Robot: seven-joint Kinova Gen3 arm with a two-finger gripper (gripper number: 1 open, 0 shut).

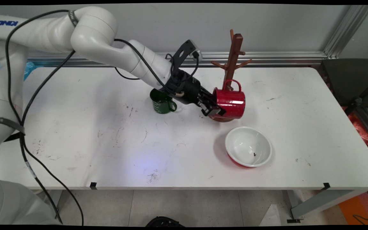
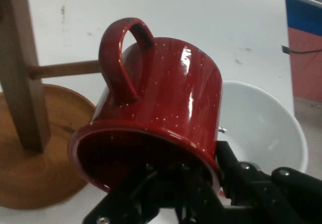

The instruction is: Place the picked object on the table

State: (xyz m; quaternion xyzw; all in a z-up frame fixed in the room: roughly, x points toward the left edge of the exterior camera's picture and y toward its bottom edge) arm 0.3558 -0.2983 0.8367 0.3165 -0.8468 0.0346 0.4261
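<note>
My gripper (image 1: 214, 108) is shut on the rim of a red speckled mug (image 1: 230, 102), which lies tipped on its side with its handle up. One finger sits inside the mug's mouth, the other outside, as the hand view shows at the red mug (image 2: 166, 113) and the gripper (image 2: 209, 181). The mug hangs just above the round base of a brown wooden mug tree (image 1: 232, 60), its handle close to a low peg (image 2: 65, 69). A green mug (image 1: 162, 101) stands upright on the table behind my wrist.
A white bowl with a red outside (image 1: 248, 146) sits on the table in front of the mug tree, also in the hand view as the bowl (image 2: 261, 128). The white table (image 1: 91, 143) stretches left and front. A dark chair (image 1: 353, 80) stands off the right end.
</note>
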